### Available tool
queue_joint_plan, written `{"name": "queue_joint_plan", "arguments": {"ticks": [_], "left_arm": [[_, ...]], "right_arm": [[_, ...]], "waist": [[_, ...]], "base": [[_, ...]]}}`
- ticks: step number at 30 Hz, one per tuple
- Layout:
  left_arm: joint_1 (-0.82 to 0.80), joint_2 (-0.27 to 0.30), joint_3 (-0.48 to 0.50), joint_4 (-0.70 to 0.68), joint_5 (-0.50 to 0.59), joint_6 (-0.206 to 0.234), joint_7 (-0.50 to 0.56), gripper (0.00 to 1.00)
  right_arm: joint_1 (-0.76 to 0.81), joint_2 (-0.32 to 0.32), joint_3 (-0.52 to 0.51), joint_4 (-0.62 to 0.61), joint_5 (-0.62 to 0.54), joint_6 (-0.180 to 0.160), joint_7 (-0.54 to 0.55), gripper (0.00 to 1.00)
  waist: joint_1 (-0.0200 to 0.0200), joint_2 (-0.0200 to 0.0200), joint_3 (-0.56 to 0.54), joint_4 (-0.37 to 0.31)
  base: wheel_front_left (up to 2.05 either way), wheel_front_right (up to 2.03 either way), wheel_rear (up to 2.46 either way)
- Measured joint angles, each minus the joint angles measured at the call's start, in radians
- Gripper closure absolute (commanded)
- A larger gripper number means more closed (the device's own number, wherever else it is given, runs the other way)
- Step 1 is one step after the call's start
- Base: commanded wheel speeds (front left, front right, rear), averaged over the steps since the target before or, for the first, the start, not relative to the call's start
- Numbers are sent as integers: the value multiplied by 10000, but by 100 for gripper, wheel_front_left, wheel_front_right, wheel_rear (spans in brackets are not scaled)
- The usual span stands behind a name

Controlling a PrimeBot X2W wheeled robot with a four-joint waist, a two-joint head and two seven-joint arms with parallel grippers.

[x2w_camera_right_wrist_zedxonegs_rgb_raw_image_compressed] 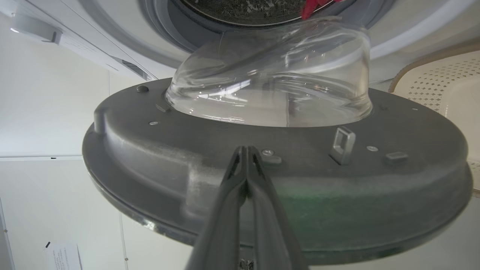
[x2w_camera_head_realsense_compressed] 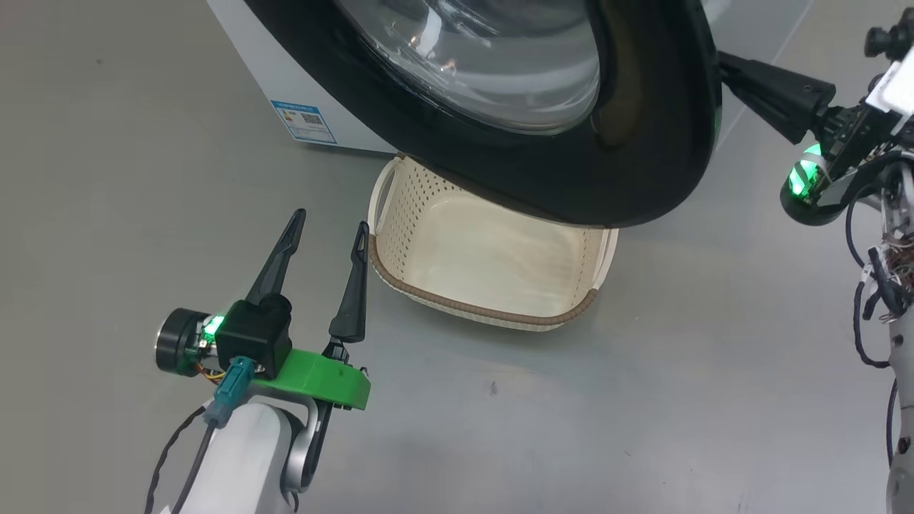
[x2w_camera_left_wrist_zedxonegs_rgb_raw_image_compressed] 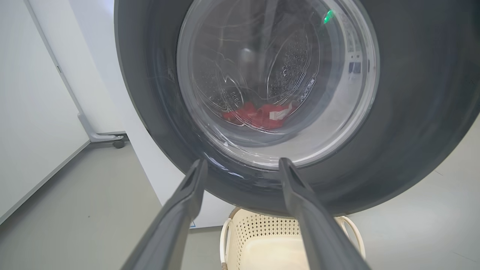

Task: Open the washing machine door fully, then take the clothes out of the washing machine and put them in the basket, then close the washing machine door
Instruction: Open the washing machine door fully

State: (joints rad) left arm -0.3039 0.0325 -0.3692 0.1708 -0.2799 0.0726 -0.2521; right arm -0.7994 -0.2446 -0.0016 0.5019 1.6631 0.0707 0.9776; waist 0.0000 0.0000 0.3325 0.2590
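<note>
The washing machine door (x2w_camera_head_realsense_compressed: 643, 157), glossy black with a bulging glass window, stands partly open and overhangs the back of the basket (x2w_camera_head_realsense_compressed: 485, 308). The white washing machine (x2w_camera_head_realsense_compressed: 250, 43) is behind it. My left gripper (x2w_camera_head_realsense_compressed: 331, 219) is open with nothing between its fingers, just left of the basket, and points at the door's outer face (x2w_camera_left_wrist_zedxonegs_rgb_raw_image_compressed: 412, 112). Through the glass I see the red clothes (x2w_camera_left_wrist_zedxonegs_rgb_raw_image_compressed: 258, 114) in the drum. My right gripper (x2w_camera_head_realsense_compressed: 728, 68) is shut, its tips (x2w_camera_right_wrist_zedxonegs_rgb_raw_image_compressed: 245, 150) against the door's grey inner side (x2w_camera_right_wrist_zedxonegs_rgb_raw_image_compressed: 375, 195) near the edge. A bit of red clothes (x2w_camera_right_wrist_zedxonegs_rgb_raw_image_compressed: 315, 5) shows in the opening.
The cream basket (x2w_camera_left_wrist_zedxonegs_rgb_raw_image_compressed: 262, 240) sits on the grey floor right below the door. A white panel on a wheeled foot (x2w_camera_left_wrist_zedxonegs_rgb_raw_image_compressed: 101, 135) stands left of the machine. Loose cables (x2w_camera_head_realsense_compressed: 871, 314) hang along my right arm. Open floor lies in front of the basket.
</note>
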Motion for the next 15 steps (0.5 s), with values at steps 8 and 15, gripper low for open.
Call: {"name": "queue_joint_plan", "arguments": {"ticks": [8, 15], "left_arm": [[230, 4, -52, 127, 82, -192, -2, 0], [540, 6, -148, 217, 82, -267, -2, 0]], "right_arm": [[792, 357, 408, -207, 69, 104, 328, 100], [1375, 642, 736, -504, 69, 165, 581, 100]], "waist": [[0, 0, -562, 155], [0, 0, -993, 478]], "base": [[0, 0, 0], [0, 0, 0]]}}
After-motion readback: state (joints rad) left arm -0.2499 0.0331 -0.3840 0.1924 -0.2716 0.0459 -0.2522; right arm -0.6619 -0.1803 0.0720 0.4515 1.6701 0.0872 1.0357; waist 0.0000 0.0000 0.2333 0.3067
